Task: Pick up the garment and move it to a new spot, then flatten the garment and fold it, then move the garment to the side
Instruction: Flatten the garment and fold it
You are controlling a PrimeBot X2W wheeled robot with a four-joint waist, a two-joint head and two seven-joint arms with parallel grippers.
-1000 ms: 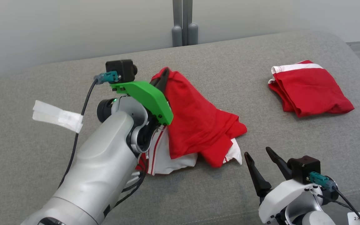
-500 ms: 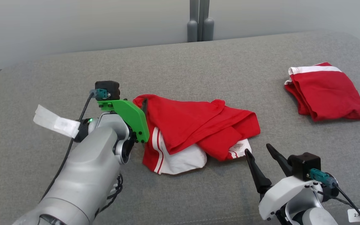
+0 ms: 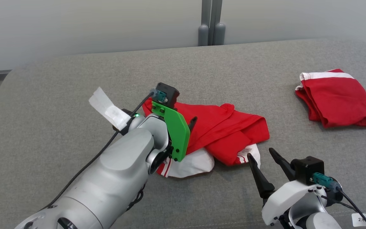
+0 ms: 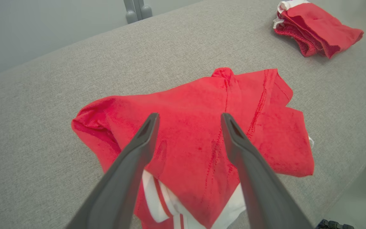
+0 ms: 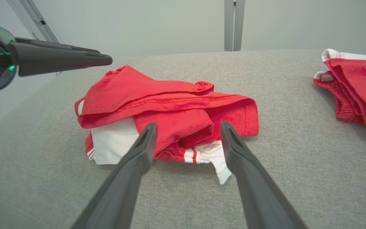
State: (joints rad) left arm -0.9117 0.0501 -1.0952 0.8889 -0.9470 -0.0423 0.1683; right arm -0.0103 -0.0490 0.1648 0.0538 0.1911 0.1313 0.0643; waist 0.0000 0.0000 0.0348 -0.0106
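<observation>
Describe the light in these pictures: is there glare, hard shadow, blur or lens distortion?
Head view: soft, even light, no glare, a thin shadow under the crumpled garment. Left wrist view: garment sharp; the wide lens stretches the left gripper near the bottom edge. Right wrist view: the same stretching on the right gripper.

Your left gripper [image 4: 190,116] has let go of the garment [image 3: 224,127]. A second ago its fingers [image 4: 138,149] were closed on the red cloth's top edge, holding it raised off the bench [image 3: 75,79]. Now they stand apart above it with nothing between them. The garment hung then in a draped peak; it has since dropped and lies low in a crumpled heap spread sideways. The left arm has swung in from the heap's left edge and now reaches over its left part. Your head camera has shifted too, so everything sits further right in the picture.
</observation>
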